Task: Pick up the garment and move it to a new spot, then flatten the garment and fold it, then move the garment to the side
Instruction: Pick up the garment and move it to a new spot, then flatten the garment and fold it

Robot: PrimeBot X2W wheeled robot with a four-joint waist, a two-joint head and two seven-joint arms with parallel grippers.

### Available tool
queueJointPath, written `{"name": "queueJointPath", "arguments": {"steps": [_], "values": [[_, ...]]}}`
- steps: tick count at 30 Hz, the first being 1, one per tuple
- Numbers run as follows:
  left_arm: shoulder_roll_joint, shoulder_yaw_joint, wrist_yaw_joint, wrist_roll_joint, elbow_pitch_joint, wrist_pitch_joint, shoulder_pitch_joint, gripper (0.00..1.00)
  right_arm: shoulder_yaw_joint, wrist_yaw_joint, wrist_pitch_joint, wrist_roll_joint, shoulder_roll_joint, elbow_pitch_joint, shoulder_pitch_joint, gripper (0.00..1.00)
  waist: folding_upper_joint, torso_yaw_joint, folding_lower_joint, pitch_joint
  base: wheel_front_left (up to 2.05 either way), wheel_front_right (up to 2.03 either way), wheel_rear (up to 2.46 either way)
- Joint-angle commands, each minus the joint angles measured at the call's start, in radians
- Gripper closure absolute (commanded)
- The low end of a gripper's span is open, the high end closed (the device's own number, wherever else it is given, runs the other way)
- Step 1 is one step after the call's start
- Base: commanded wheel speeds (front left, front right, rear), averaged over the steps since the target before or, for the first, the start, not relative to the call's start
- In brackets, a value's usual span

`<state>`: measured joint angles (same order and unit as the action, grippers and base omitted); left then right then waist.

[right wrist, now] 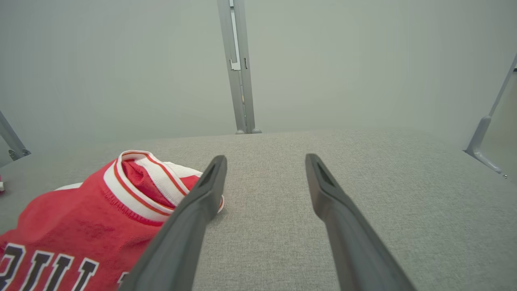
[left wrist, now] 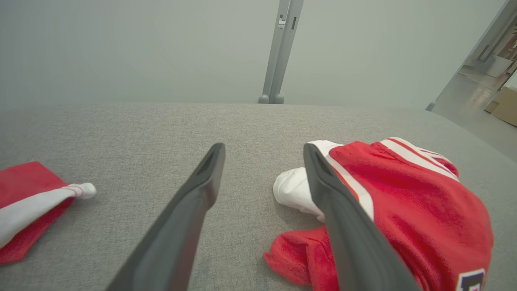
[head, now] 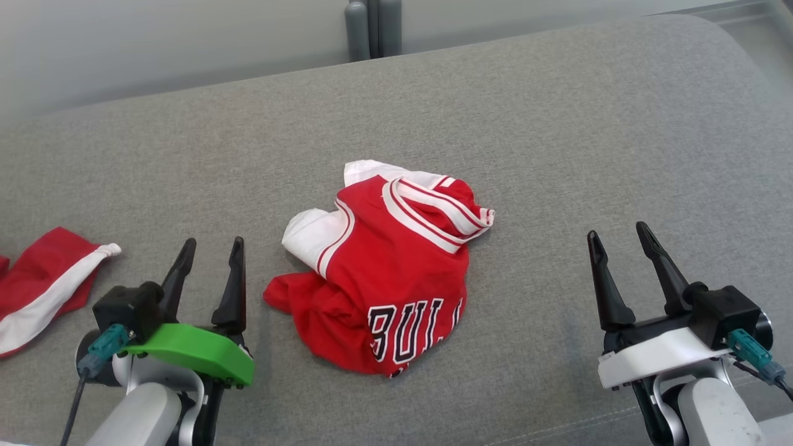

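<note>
Since the garment [head: 384,279] lies in a crumpled heap, none of the task appears done. It sits around the middle of the bench [head: 557,124], somewhat toward the near edge. Its striped collar is turned to the far side, a white part is bunched at its left, and black lettering is half tucked under along its near side.

The left pincer [head: 213,241] hovers over the near-left part of the bench, its fingers spread and holding nothing. The garment's left hem is just beside it but apart from it. The right pincer [head: 617,229] is likewise spread and empty, over the near-right part and well apart from the garment. Both point toward the far edge.

In the left wrist view one finger crosses in front of the garment's white part, yet the head view shows a strip of bare bench between them, so there seems to be no contact. A red cloth [head: 43,279] with a white band lies at the left edge; whether it belongs to the task is unclear.

By this showing every step lies ahead: the pickup and move to a new spot, then flattening, folding and shifting to the side. Whether the heap already lies at its new spot cannot be told.
</note>
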<state>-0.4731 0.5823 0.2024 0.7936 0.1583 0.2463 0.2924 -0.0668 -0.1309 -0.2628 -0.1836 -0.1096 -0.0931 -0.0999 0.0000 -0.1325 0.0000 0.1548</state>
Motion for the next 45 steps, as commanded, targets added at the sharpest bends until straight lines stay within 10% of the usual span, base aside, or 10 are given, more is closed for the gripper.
{"name": "queueJointPath", "arguments": {"steps": [1, 13, 24, 34, 45], "values": [[0.015, -0.01, -0.011, -0.009, 0.004, 0.009, -0.019, 0.0, 0.001, 0.0, -0.003, 0.002, -0.007, 0.003, 0.021, 0.0, 0.0, -0.024, 0.0, -0.012, 0.0, 0.0, 0.0], [0.163, -0.145, -0.088, -0.142, 0.069, 0.019, -0.175, 0.0, -0.006, 0.0, -0.003, 0.006, -0.03, -0.03, 0.081, 0.0, 0.0, 0.05, 0.0, -0.106, 0.0, 0.0, 0.0], [0.184, -0.243, -0.115, -0.213, 0.12, 0.019, -0.258, 0.0, -0.031, 0.0, -0.003, 0.003, -0.045, -0.057, 0.092, 0.0, 0.0, 0.102, 0.0, -0.157, 0.0, 0.0, 0.0], [0.275, -0.191, -0.242, -0.103, 0.252, -0.119, -0.086, 0.0, -0.082, 0.0, -0.003, -0.005, -0.041, -0.077, 0.028, 0.0, 0.0, 0.099, 0.0, -0.127, 0.0, 0.0, 0.0], [0.359, -0.202, -0.283, 0.069, 0.463, -0.38, 0.102, 0.0, -0.092, 0.0, -0.003, -0.012, -0.031, -0.089, 0.006, 0.0, 0.0, -0.014, 0.0, -0.087, 0.0, 0.0, 0.0]]}}
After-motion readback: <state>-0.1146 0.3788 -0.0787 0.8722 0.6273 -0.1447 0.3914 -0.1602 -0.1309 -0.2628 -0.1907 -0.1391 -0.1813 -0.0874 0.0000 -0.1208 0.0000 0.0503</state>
